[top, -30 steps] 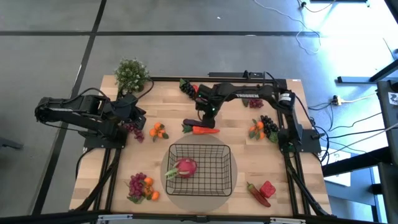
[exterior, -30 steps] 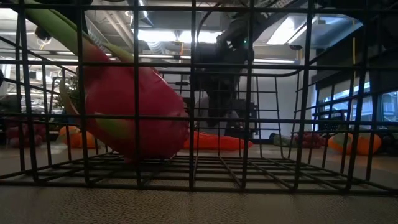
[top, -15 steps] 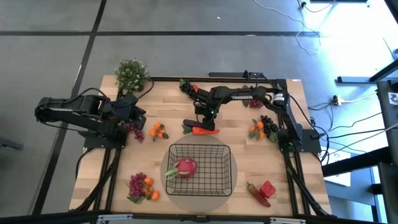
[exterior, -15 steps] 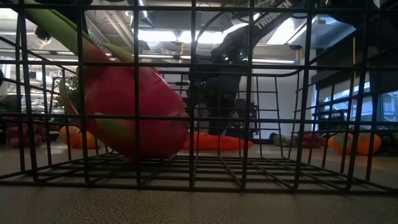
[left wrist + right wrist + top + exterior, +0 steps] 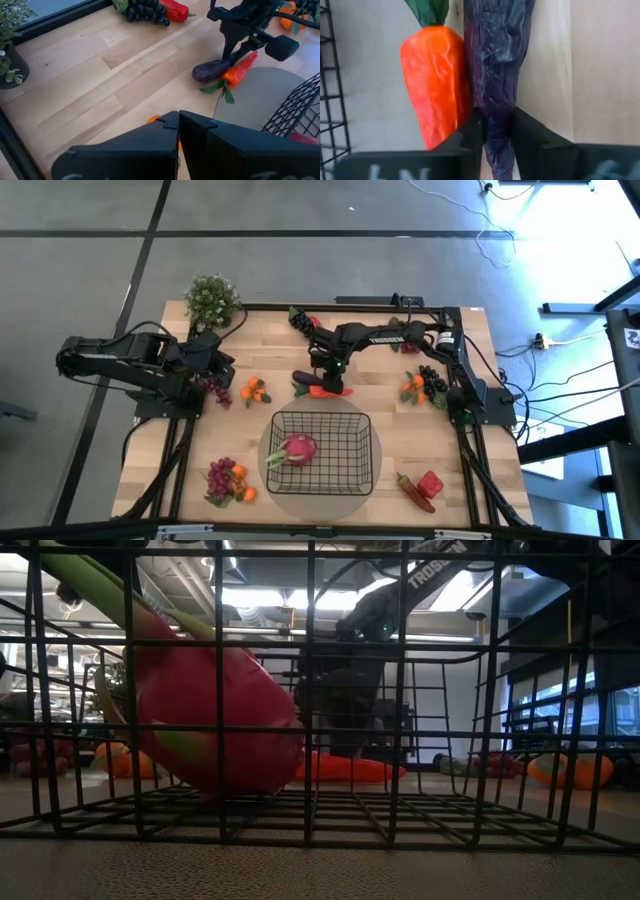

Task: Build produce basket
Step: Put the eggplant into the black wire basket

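Looking down, I take the basket [image 5: 320,450] as my landmark: it sits on a round grey mat [image 5: 368,488] at the near middle of the table [image 5: 260,360], and one pink dragon fruit [image 5: 298,448] lies inside it, against its left wall.

Beyond the basket's far edge my right gripper [image 5: 328,380] is down at the table. Its fingers [image 5: 470,131] are drawn in close on the narrow end of the dark eggplant [image 5: 495,60], one pad on each side, touching it. The carrot [image 5: 436,85] lies right beside the eggplant, pressed along it, outside my grip and on the basket's side.

My left gripper [image 5: 215,370] waits off to the basket's far left, fingers [image 5: 195,135] pressed together, holding nothing.

Other produce lies loose around the basket: three oranges [image 5: 254,390] to its far left, purple grapes [image 5: 214,388] just past them by my left gripper, a grape-and-orange cluster [image 5: 227,480] to its near left, red peppers [image 5: 424,488] to its near right, black grapes with an orange [image 5: 424,384] to its far right, and black grapes with a red pepper [image 5: 150,9] at the far edge. A potted plant [image 5: 211,300] stands at the far left corner.
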Robot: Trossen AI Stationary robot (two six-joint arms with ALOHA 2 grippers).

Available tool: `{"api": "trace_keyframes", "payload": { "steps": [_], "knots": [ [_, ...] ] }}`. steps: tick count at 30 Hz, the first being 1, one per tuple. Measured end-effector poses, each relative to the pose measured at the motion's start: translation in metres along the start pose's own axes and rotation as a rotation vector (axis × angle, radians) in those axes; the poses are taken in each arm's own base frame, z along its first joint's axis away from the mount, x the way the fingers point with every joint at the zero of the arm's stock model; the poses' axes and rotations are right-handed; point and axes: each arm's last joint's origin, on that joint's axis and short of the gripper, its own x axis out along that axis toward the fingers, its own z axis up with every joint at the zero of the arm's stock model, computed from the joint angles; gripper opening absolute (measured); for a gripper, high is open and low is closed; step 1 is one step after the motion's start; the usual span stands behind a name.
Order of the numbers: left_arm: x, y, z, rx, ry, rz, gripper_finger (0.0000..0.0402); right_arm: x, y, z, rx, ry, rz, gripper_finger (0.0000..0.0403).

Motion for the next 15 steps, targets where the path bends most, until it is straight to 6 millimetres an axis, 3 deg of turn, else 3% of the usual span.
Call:
{"api": "trace_keyframes", "payload": {
  "steps": [4,15],
  "knots": [
    [0.0,0.0,0.0,0.0,0.0,0.0,0.0,0.001,0.005,0.003,-0.024,-0.02,-0.011,0.0015],
    [0.0,0.0,0.0,0.001,0.0,0.001,0.0,-0.024,0.01,0.026,-0.04,-0.05,-0.139,0.0011]
  ]
}}
